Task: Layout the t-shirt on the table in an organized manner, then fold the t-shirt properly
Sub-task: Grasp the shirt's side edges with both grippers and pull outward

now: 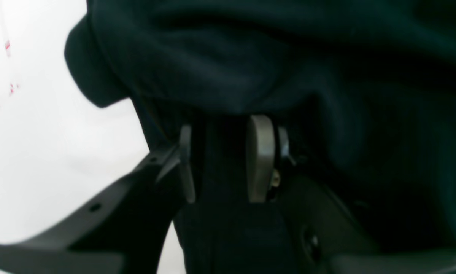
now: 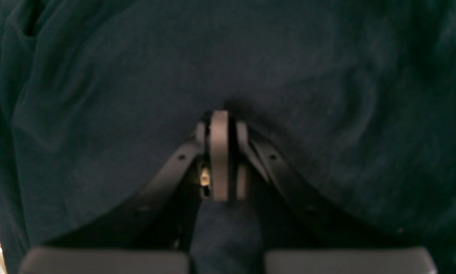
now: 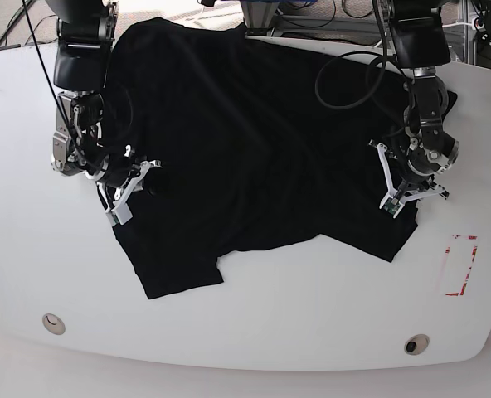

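white and smooth, the surface (image 3: pixel 254 307) carries the t-shirt (image 3: pixel 254 141) spread across its far half, with a red tape rectangle (image 3: pixel 459 265) near one front corner and two small round holes (image 3: pixel 53 322) along the front edge. the black cloth lies between the two arms, and each arm meets it at one side edge. in the base view the left gripper (image 3: pixel 405 192) sits on that view's right, at the shirt's edge just above a hanging corner of fabric; the left wrist view shows its fingers (image 1: pixel 260 158) clenched on a fold of the dark cloth that runs down between them, with more fabric bunched above and bare white surface off to one side. the right gripper (image 3: pixel 133 184) sits on the base view's left, at the opposite edge of the shirt; the right wrist view shows its fingers (image 2: pixel 219 154) pressed tight together, pinching a thin strip of the fabric that trails toward the camera, while the shirt fills nearly the whole picture behind. both arms reach down from the far side of the surface, forearms angled toward the cloth and wrists low over it. the shirt looks plain black, rumpled with soft folds across the middle, its near edge uneven with one flap reaching toward the front.
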Controlling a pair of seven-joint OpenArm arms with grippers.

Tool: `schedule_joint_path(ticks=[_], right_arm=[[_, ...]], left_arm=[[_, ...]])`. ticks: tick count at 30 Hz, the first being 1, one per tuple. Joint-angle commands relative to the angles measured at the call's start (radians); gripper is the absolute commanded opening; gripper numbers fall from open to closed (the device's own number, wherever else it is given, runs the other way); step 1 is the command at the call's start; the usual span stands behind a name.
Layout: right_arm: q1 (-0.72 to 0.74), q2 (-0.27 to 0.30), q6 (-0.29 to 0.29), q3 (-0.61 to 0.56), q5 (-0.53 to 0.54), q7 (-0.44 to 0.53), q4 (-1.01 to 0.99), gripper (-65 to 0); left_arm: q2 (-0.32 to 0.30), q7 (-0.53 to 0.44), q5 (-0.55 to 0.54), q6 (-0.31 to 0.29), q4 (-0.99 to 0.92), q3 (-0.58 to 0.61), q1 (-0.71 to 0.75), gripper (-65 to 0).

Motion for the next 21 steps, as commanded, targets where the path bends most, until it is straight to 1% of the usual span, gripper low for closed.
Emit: schedule_joint_path(ticks=[1, 7, 14, 17, 21], right_arm=[[0.03, 0.035, 0.004, -0.032, -0.039, 0.026, -0.055, -62.3], [0.125, 0.071, 0.012, -0.12, -0.039, 0.107, -0.196, -62.3], [0.217, 0.074, 0.012, -0.192, -0.04, 0.204, -0.313, -62.3], [0.258, 0.074, 0.012, -0.232, -0.04, 0.224, -0.36, -62.3], [0.294, 0.074, 0.012, -0.249, -0.04, 0.263, -0.412, -62.3]], left_arm=[[0.003, 0.066, 0.026, -0.024, -0.026, 0.006, 0.017, -47.5], [0.005, 0.066, 0.027, -0.024, -0.03, 0.009, -0.019, -47.4], [0.008, 0.066, 0.027, -0.024, -0.07, 0.009, -0.056, -47.4], [0.008, 0.066, 0.027, -0.024, -0.104, 0.009, -0.087, -47.4], [0.008, 0.066, 0.027, -0.024, -0.144, 0.009, -0.111, -47.2]])
